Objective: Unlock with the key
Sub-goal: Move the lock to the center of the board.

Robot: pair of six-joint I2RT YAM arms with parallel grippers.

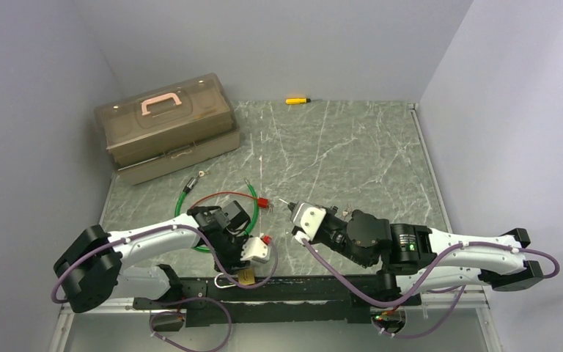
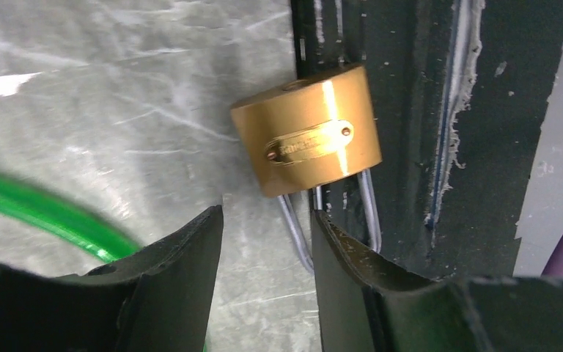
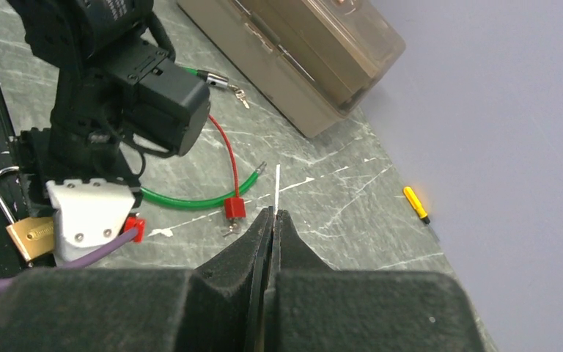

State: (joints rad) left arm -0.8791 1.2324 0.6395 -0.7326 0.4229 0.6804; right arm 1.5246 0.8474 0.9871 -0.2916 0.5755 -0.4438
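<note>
A brass padlock [image 2: 306, 130] lies on its side at the table's near edge, partly on the black rail, its steel shackle [image 2: 295, 235] pointing toward my left gripper [image 2: 266, 220]. That gripper is open, and one shackle leg runs in beside its right finger; bare table shows between the fingers. From above, the left gripper [image 1: 249, 265] hangs just over the padlock [image 1: 245, 277]. My right gripper [image 3: 272, 213] is shut on the key [image 3: 277, 183], whose thin silver blade sticks out past the fingertips. It hovers mid-table [image 1: 293, 210], to the right of the padlock [image 3: 31, 236].
A brown tool box [image 1: 165, 126] stands at the back left. A green cable loop [image 1: 190, 198] and a red cable with a small red lock [image 1: 262, 202] lie behind and partly under the left arm. A yellow screwdriver [image 1: 297, 100] rests by the back wall. The black rail [image 1: 300, 290] runs along the near edge.
</note>
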